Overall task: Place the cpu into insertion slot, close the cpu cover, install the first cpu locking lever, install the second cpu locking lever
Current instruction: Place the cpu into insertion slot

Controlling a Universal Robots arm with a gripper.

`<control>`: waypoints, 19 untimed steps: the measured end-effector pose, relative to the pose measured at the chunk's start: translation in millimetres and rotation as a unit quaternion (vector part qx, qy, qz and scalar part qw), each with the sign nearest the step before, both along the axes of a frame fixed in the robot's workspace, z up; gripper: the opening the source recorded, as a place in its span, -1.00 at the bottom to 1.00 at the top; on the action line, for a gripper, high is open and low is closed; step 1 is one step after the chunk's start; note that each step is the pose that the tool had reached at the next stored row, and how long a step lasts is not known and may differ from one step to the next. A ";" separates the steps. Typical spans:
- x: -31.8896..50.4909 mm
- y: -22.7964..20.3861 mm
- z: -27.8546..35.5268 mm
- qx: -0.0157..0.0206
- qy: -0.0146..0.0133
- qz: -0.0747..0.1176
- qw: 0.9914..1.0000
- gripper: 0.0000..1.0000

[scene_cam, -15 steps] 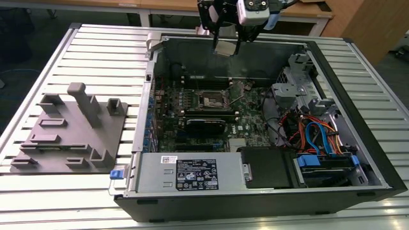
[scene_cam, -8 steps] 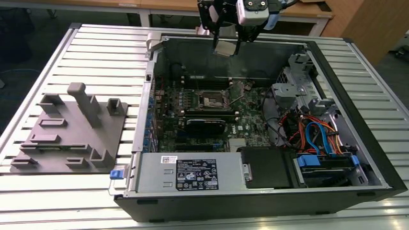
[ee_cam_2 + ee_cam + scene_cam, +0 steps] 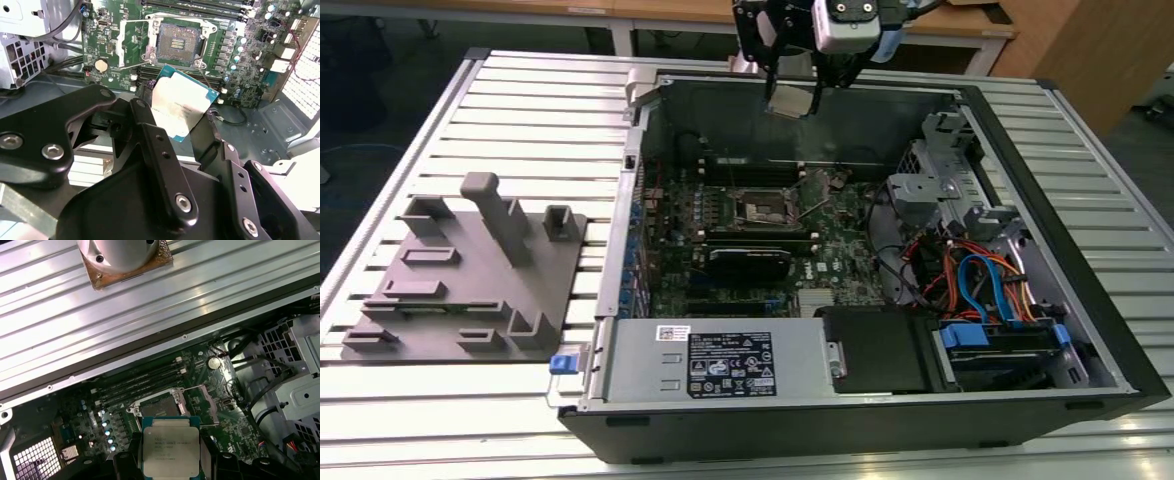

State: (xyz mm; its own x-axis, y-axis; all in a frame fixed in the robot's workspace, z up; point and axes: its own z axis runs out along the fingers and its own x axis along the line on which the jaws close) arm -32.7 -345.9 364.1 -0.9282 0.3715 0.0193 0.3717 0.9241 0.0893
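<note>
My gripper (image 3: 794,92) hangs high over the far wall of the open computer case and is shut on the cpu (image 3: 790,103), a pale silvery square chip. Both wrist views show the cpu (image 3: 180,106) (image 3: 171,446) clamped by its edges between the black fingers (image 3: 150,132). The insertion slot (image 3: 765,207) lies well below it on the green board, its dark centre (image 3: 177,42) uncovered; the chip partly hides the insertion slot (image 3: 156,407) in the first wrist view. A thin metal frame, the cpu cover (image 3: 124,46), lies swung open beside the slot, with thin wire levers along it.
A black card (image 3: 747,262) sits just in front of the slot. The power supply (image 3: 707,360) fills the case's near side, and a drive cage with blue and orange cables (image 3: 987,285) the exterior view's right. A grey fixture plate (image 3: 460,285) lies on the slatted table (image 3: 520,130).
</note>
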 end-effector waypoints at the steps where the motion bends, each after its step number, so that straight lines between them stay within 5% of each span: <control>1: 0.0 0.0 0.0 0.000 0.000 -0.001 1.000 0.08; 19: 0.0 0.0 0.0 0.000 0.000 -0.007 1.000 0.08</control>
